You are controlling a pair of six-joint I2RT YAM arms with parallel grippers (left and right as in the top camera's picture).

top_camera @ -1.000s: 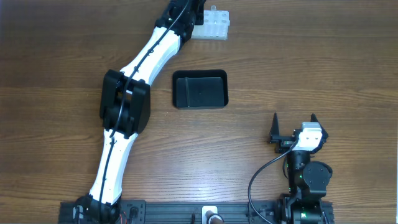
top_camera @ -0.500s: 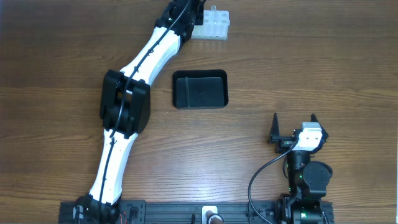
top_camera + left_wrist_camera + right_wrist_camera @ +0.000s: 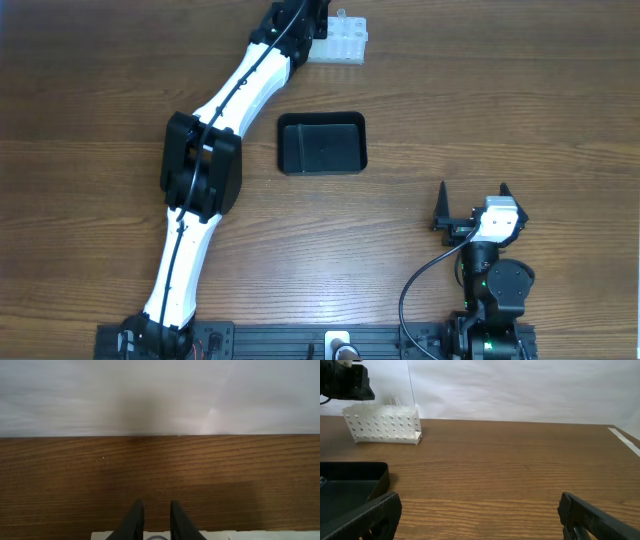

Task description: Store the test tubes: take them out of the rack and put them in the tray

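White rack (image 3: 342, 45) at the far edge of the table (image 3: 520, 110) holds the tubes (image 3: 393, 400), so the left jaws sit over its end, drawn close on what seems a tube (image 3: 157, 536), with the black tray (image 3: 322, 145) waiting nearby and the right jaws spread wide, parked by their base.

Bright, even overhead light; faint shadow edging tray (image 3: 322, 116); soft shadow patch, small glare spot on wall (image 3: 145, 410).
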